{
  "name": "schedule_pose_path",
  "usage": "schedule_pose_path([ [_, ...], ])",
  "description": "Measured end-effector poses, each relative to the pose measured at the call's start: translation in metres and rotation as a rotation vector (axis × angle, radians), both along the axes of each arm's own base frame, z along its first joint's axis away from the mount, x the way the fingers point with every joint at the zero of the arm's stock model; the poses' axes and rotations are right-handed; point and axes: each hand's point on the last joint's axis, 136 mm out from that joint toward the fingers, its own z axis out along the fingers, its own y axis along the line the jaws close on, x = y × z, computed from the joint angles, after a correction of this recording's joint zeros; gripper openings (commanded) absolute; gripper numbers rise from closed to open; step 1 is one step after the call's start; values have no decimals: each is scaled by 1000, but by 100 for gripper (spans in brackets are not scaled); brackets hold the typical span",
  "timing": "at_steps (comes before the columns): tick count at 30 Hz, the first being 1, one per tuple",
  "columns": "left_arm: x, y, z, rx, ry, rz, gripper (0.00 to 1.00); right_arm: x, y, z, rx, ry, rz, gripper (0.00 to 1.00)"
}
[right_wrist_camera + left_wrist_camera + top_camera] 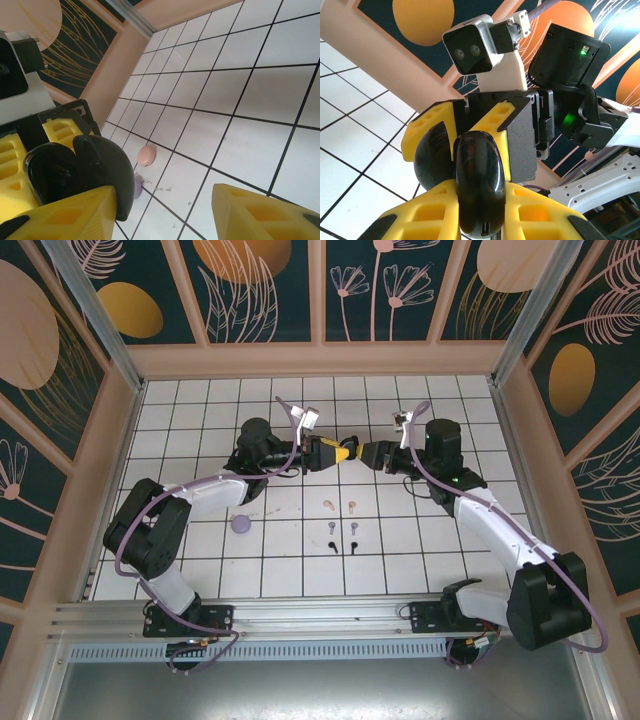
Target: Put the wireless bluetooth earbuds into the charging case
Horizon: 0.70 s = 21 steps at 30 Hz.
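Note:
My left gripper is shut on a glossy black charging case, gripping its body between the yellow fingers above the table's middle. The case's lid stands open. My right gripper faces it from the right and is open: its left finger lies against the open case, its right finger is well apart. The earbuds lie on the tiles in front in pairs: pink, purple and black.
A closed purple case lies on the tiles by the left arm. A closed pink case rests on the floor below the left arm, the purple case peeking out beside it. Wooden walls ring the tiled floor.

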Motion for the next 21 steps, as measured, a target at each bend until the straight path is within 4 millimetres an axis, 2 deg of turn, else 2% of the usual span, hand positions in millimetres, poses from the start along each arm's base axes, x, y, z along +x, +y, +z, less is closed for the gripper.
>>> schedule_pose_path([
  [18, 4, 2, -1, 0, 12, 14, 0, 3, 12, 3, 0, 2, 28, 41],
  [21, 5, 3, 0, 0, 13, 18, 0, 4, 14, 5, -1, -5, 34, 34],
])
